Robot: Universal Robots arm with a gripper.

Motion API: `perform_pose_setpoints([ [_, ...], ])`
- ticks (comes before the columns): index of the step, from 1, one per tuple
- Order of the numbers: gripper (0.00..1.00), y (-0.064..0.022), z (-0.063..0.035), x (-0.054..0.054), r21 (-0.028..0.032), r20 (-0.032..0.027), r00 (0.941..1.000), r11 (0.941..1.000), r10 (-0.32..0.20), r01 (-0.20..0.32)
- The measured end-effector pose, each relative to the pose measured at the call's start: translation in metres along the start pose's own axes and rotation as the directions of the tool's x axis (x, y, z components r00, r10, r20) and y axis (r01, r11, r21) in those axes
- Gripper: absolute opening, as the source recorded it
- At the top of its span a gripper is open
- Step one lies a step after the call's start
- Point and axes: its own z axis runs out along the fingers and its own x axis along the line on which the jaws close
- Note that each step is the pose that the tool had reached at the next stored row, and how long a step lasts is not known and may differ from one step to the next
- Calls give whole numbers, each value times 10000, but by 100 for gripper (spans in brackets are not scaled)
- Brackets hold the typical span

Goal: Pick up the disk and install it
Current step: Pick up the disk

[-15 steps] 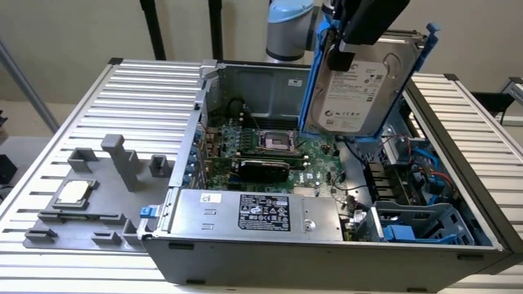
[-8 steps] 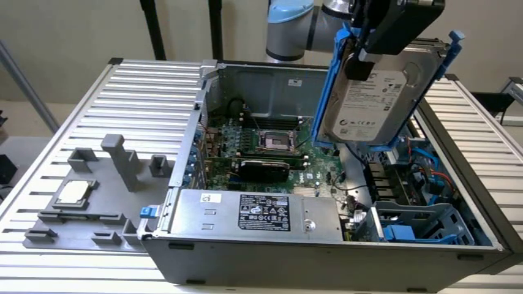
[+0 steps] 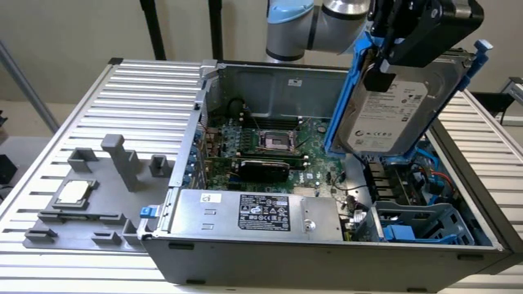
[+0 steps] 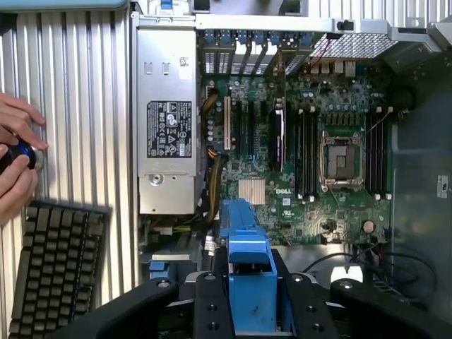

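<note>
The disk, a silver-grey hard drive with a white label in a blue plastic carrier, hangs nearly upright above the open computer case, over its right part in the exterior view. My black gripper is shut on its upper edge. In the wrist view the blue carrier sits between the black fingers, with the motherboard below it.
Inside the case are a silver power-supply box and a blue drive cage at the front right of the exterior view. A grey fixture holding a CPU chip lies on the slatted table. A person's hands and a keyboard are beside the case.
</note>
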Motion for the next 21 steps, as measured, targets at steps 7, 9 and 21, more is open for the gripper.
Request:
perform_pose_setpoints([
  [7, 33, -173, -15, 150, 0, 0, 10000, 10000, 0, 0],
  [9, 33, -258, -21, 188, 0, 0, 10000, 10000, 1, -1],
  [21, 33, -801, -53, 395, -1, 0, 10000, 10000, -1, 1],
])
